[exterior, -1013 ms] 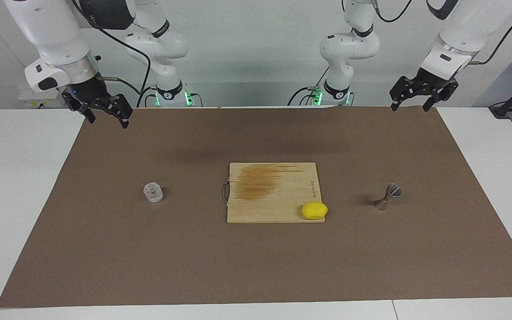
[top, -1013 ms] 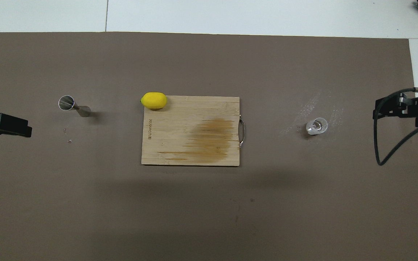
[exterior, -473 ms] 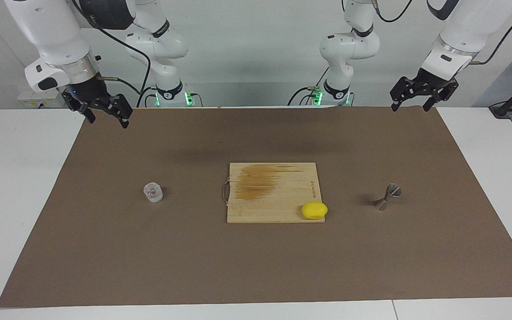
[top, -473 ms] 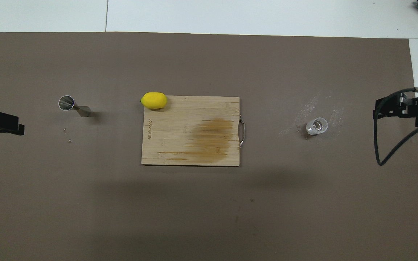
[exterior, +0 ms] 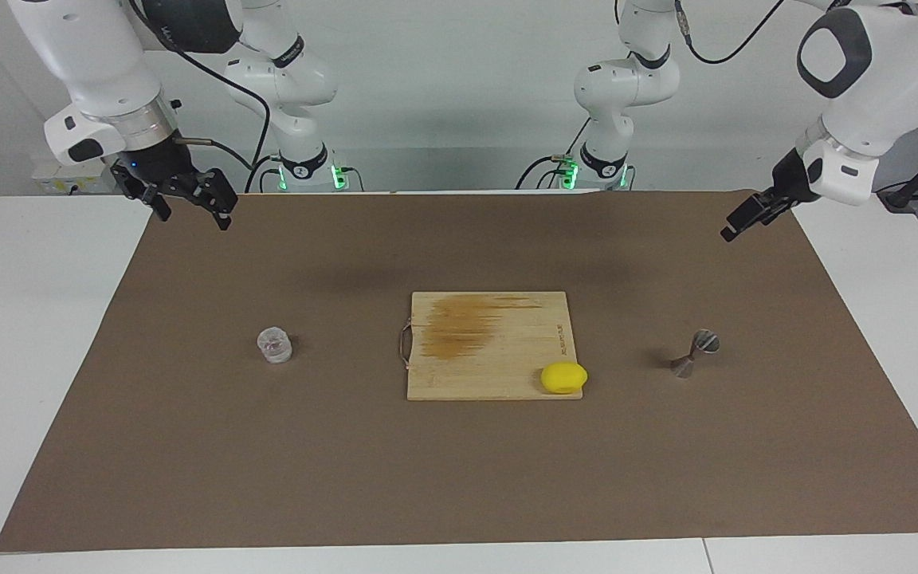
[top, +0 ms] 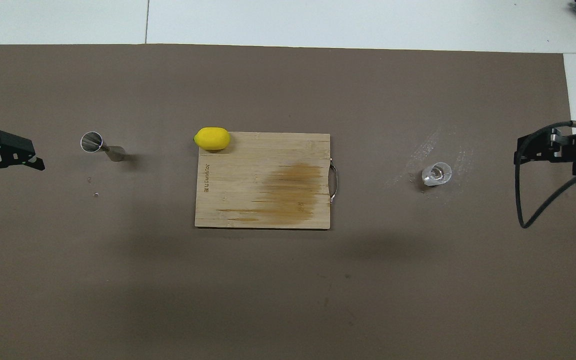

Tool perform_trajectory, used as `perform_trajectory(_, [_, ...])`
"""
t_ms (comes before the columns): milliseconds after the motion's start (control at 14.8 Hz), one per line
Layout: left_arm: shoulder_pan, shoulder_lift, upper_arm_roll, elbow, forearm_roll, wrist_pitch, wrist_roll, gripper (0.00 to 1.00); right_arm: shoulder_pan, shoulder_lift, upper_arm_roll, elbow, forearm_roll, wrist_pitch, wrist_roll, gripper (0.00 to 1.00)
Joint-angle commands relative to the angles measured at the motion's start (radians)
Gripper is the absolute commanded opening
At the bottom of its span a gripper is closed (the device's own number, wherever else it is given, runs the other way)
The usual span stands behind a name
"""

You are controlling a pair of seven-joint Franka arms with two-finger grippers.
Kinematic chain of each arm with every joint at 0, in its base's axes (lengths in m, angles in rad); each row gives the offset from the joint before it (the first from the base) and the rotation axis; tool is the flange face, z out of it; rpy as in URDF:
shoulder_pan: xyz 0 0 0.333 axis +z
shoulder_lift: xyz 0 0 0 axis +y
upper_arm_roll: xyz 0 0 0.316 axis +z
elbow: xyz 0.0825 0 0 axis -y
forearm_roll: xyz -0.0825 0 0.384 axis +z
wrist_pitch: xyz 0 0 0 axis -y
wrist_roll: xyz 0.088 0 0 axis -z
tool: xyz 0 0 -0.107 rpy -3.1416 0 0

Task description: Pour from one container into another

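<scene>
The clear glass tumbler (exterior: pixel 274 345) stands on the brown mat toward the right arm's end; it also shows in the overhead view (top: pixel 436 173). The steel hourglass jigger (exterior: pixel 694 353) stands on the mat toward the left arm's end, and it shows from above (top: pixel 100 146) too. My left gripper (exterior: pixel 734 227) is open and empty, up in the air over the mat's edge at that end, well apart from the jigger; the overhead view (top: pixel 15 177) shows its spread fingers. My right gripper (exterior: pixel 194 217) is open and empty over the mat's corner at its own end (top: pixel 520 150), and that arm waits.
A wooden cutting board (exterior: pixel 491 319) with a dark stain and a metal handle lies at the mat's middle (top: pixel 248 200). A yellow lemon (exterior: pixel 563 377) rests on the board's corner toward the jigger (top: pixel 212 138). A black cable (top: pixel 538 210) loops below the right wrist.
My left arm has swung and its wrist has turned, so the gripper now hangs lower and farther out over the mat's edge, toward the jigger. The right arm has not moved.
</scene>
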Motion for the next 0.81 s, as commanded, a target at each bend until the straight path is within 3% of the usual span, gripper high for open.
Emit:
perform_trajectory(0, [0.073,0.067,-0.003,-0.002,-0.110,0.073,-0.165,1.00,-0.011,-0.008,0.005,-0.007,0.013,-0.009,-0.019,1.00])
perform_trajectory(135, [0.085,0.076,-0.003,-0.048,-0.156,0.133,-0.280,1.00,-0.011,-0.008,0.005,-0.007,0.013,-0.009,-0.019,1.00])
perform_trajectory(405, [0.171,-0.013,-0.003,-0.288,-0.450,0.317,-0.478,1.00,-0.011,-0.008,0.005,-0.007,0.013,-0.009,-0.019,1.00])
perform_trajectory(743, [0.177,-0.068,-0.004,-0.456,-0.702,0.540,-0.751,1.00,-0.011,-0.008,0.005,-0.007,0.013,-0.009,-0.018,1.00])
